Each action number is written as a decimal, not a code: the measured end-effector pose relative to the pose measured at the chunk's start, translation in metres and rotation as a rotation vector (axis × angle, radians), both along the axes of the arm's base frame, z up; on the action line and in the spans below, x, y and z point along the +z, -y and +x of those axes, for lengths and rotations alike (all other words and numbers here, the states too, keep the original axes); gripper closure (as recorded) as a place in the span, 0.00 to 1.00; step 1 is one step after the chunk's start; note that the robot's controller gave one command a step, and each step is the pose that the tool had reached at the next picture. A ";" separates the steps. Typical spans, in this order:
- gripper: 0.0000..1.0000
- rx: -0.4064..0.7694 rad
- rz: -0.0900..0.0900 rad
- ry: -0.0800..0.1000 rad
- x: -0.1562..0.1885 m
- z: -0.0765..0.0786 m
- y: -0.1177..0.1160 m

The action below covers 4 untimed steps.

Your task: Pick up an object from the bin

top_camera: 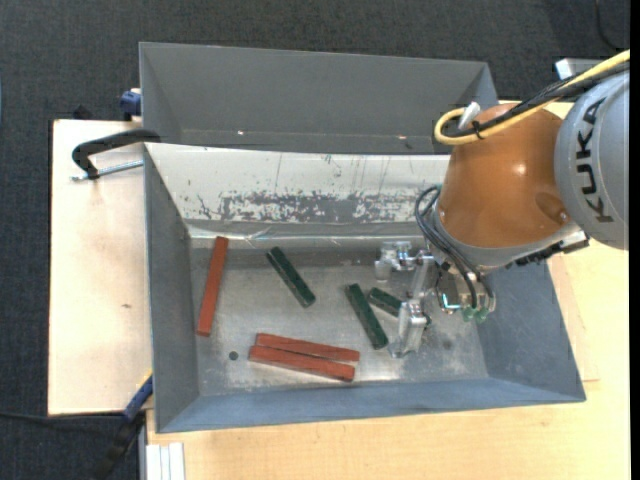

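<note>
Dark green stick (366, 315) lies on the bin (168, 298) floor toward the right wall, just beside the gripper (432, 313). Fingers look parted, nothing between them. Judged approach step; next: centre over stick, close.

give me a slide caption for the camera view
gripper beside a dark green bar at the bin's right, red bars further left

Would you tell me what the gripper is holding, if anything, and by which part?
Nothing: the open gripper hangs beside two green bars, gripping neither.
</note>
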<state>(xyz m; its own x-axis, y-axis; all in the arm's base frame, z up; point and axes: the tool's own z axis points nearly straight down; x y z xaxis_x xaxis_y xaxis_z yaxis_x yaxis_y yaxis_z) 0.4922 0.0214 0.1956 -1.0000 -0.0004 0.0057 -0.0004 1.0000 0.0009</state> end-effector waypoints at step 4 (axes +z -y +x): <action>1.00 -0.056 0.000 0.011 -0.125 0.093 0.047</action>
<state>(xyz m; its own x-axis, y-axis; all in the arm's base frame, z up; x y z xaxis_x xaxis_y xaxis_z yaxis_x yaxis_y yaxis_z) 0.5850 -0.0259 0.0710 -0.9985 0.0553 -0.0051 0.0553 0.9985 0.0012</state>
